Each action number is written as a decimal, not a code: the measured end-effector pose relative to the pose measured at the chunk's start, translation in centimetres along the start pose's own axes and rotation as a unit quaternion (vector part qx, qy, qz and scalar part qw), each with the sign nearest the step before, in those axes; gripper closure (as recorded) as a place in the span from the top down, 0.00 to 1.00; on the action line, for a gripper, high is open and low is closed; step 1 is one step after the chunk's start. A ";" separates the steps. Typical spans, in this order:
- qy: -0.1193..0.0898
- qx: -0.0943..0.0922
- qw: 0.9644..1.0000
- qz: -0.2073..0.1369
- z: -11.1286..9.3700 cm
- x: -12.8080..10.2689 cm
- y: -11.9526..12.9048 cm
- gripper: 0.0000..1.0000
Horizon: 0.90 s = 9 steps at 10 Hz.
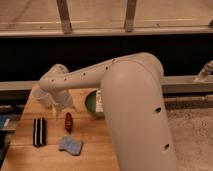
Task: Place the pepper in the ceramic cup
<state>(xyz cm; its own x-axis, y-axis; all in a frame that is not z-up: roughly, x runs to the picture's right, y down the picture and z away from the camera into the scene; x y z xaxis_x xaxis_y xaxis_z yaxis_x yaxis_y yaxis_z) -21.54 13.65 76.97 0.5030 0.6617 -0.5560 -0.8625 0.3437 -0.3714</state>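
The dark red pepper [68,121] lies on the wooden table [95,150], left of the middle. My gripper [58,104] hangs from the pale arm just above and behind the pepper, slightly to its left, and does not touch it. The pale ceramic cup [35,94] stands at the table's back left. Most of it shows beside the gripper; only its right edge is hidden behind the wrist.
A green bowl [90,103] with a white bottle [100,102] in it stands right of the gripper, half hidden by the arm. A black-and-white striped block [39,131] lies left of the pepper. A blue cloth [71,145] lies in front of it. The big arm covers the table's right side.
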 end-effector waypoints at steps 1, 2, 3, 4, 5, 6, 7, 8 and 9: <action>0.002 -0.002 1.000 0.001 0.6 -0.1 0.0 0.65; 0.007 -0.006 1.000 0.003 1.7 -0.2 -0.1 0.65; 0.010 -0.010 1.000 0.006 2.5 -0.3 -0.3 0.65; 0.011 -0.013 1.000 0.008 2.9 -0.4 -0.4 0.65; 0.011 -0.018 1.000 0.008 3.3 -0.6 -0.4 0.65; 0.011 -0.024 1.000 0.007 3.7 -0.8 -0.4 0.65; 0.011 -0.028 1.000 0.006 4.0 -0.9 -0.3 0.65; 0.013 -0.032 0.999 0.005 4.6 -1.0 -0.2 0.65; 0.016 -0.036 0.999 0.004 5.0 -1.0 -0.1 0.65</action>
<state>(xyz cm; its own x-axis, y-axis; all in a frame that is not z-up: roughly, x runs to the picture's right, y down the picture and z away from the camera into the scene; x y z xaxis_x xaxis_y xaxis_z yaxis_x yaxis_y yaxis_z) -22.27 16.32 81.31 0.4978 0.6421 -0.5830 -0.8615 0.2883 -0.4181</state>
